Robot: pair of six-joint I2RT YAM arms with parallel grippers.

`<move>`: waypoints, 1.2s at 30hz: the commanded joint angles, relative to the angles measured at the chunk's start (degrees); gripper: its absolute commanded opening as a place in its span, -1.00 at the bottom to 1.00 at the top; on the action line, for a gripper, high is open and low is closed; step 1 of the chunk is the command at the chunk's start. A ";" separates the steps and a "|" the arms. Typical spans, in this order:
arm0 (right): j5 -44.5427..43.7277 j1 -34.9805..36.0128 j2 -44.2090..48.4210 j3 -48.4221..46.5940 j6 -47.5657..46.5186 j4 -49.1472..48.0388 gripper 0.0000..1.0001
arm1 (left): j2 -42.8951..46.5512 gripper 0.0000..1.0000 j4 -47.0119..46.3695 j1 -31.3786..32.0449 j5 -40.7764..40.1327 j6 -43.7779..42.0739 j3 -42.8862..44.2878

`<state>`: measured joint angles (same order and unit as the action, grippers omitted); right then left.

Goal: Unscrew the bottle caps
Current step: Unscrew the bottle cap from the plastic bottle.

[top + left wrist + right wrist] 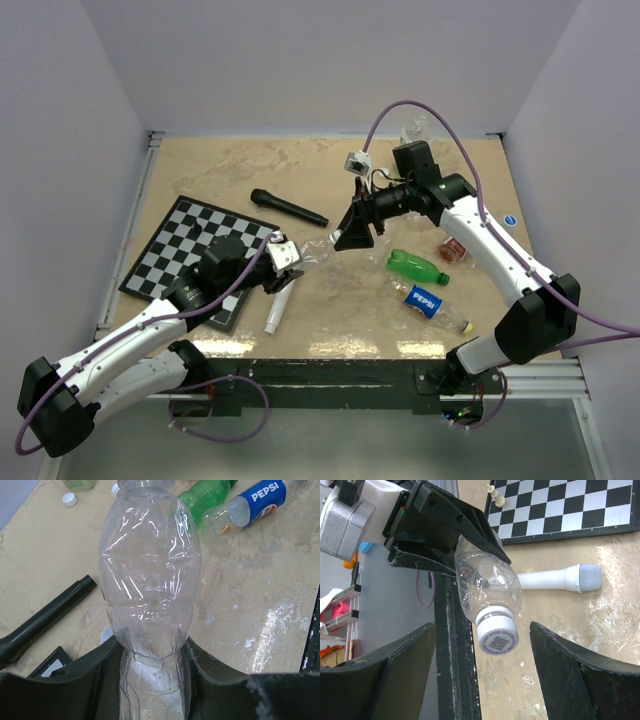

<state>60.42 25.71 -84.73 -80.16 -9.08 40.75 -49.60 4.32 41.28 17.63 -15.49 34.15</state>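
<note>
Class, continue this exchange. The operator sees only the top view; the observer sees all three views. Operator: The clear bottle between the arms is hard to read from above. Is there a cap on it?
Observer: Yes. The right wrist view shows a white cap on the clear bottle, with a printed code on its top.
Operator: Is the right pincer gripping it?
Observer: No. The right pincer is open. The cap sits in the gap, touching neither finger.
Operator: What holds the bottle?
Observer: The left wrist view shows the left pincer shut on its bottom end.
</note>
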 commanded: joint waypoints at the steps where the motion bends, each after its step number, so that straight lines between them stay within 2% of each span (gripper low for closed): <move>1: -0.66 -0.58 1.67 -1.14 1.78 -2.08 0.48 | 0.83 -1.00 -2.73 -0.06 -0.05 0.81 1.00; 6: -0.48 -0.84 2.29 -0.26 2.14 -2.87 0.14 | 0.83 -1.00 -2.73 -0.06 0.04 0.72 1.01; 11: -0.57 -0.84 2.46 0.44 2.14 -2.96 -0.05 | 0.91 -1.00 -2.65 -0.06 0.04 0.81 1.01; 19: -2.15 -0.84 2.64 1.23 1.52 -2.52 0.05 | 1.00 -1.00 -2.65 -0.06 -0.14 0.81 1.00; 23: -2.07 -0.84 2.90 1.06 0.38 -1.99 -0.05 | 1.00 -1.00 -2.65 -0.06 -0.14 0.81 1.09; 26: -1.28 -0.84 3.25 1.32 -0.76 -1.64 -0.37 | 1.00 -1.00 -2.65 -0.06 -0.14 0.72 1.00; 28: -1.01 -0.84 3.43 1.50 -1.81 -1.29 -0.69 | 1.00 -1.00 -2.65 -0.06 -0.14 0.63 1.01; 29: -1.01 -0.84 3.60 1.59 -2.60 -1.03 -0.76 | 1.00 -1.00 -2.65 0.03 -0.05 0.81 1.09; 33: -1.01 -0.84 3.78 0.80 -9.52 2.04 -0.91 | 1.18 -1.00 -2.65 -0.06 0.56 0.98 1.00; 36: 0.31 -0.84 2.82 -2.00 -24.70 10.45 -1.00 | 1.00 -1.00 -2.74 -0.06 1.62 1.07 1.00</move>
<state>58.57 25.02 -82.94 -78.76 -16.14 41.58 -49.36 3.95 41.32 18.41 -15.53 34.15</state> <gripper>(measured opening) 0.328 0.458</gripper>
